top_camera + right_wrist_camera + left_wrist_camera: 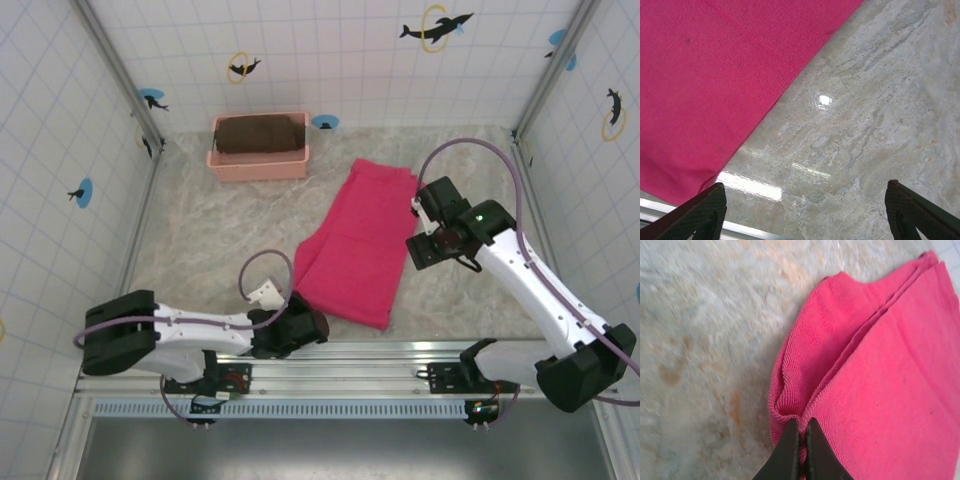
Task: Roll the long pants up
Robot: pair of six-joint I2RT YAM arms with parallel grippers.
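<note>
We see the long pants (360, 245) lying flat at the centre of the top view. Our left gripper (803, 426) pinches their lower left edge; our right gripper (802, 189) is spread wide over bare table (875, 100) beside their right edge.

There is one pair of long pants (355, 245), in the middle of the top view. One pale pink basket (258, 160) sits toward the upper left and holds one dark brown folded cloth (262, 133). There is one table (200, 240). Two arms reach up from the bottom edge, the left arm (190, 330) and the right arm (520, 270). There are two grippers, the left gripper (802, 424) and the right gripper (805, 187), each with two fingers.
</note>
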